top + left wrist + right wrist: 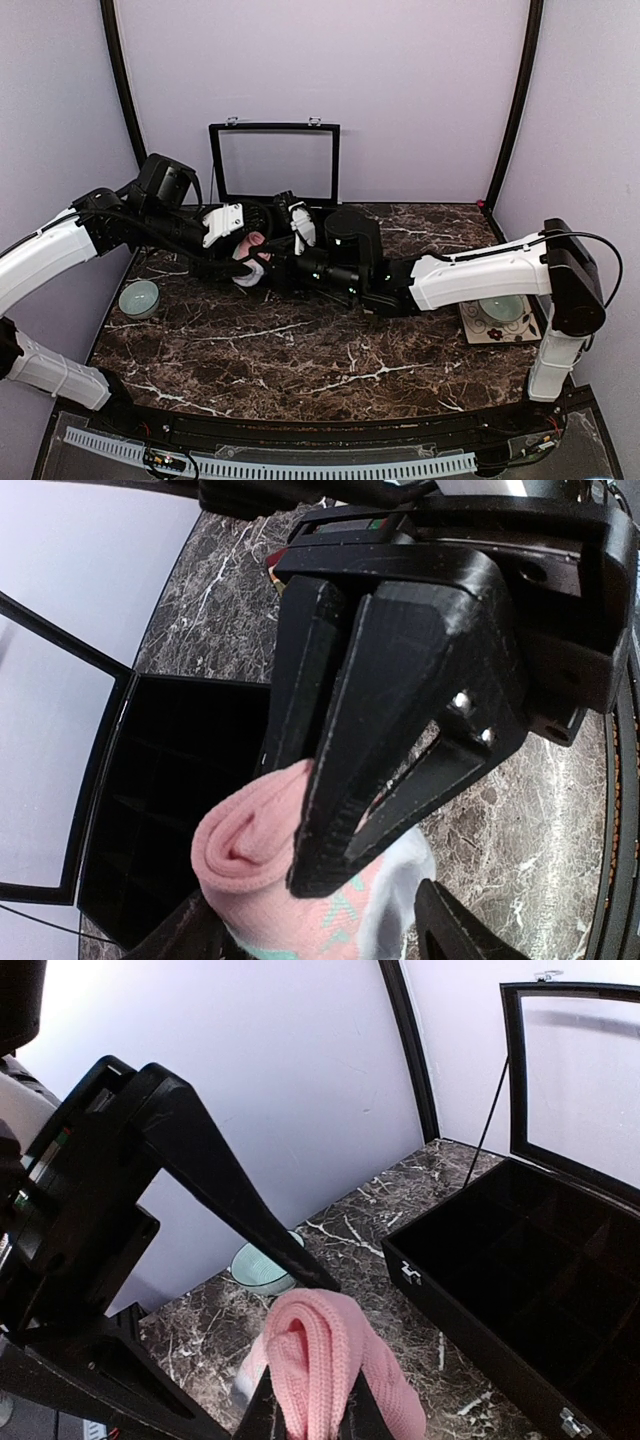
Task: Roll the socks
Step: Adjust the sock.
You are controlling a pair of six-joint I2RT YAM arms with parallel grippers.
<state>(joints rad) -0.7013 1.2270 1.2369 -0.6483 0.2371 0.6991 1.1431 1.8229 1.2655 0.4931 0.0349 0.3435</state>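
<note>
The pink sock (245, 845) is held up over the surface (300, 350), by the black box (520, 1290). The right jaws pinch it tight. The left jaws stand wide, one on each side of it.

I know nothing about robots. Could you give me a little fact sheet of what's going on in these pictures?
table: dark marble
pink sock: partly rolled, between the two claws
right claw: shut on the pink sock
left claw: open, a finger on either side of the sock
black box: at the back, lid up, divided compartments
teal bowl: left edge of table
second bowl: right side, on a patterned mat
</note>
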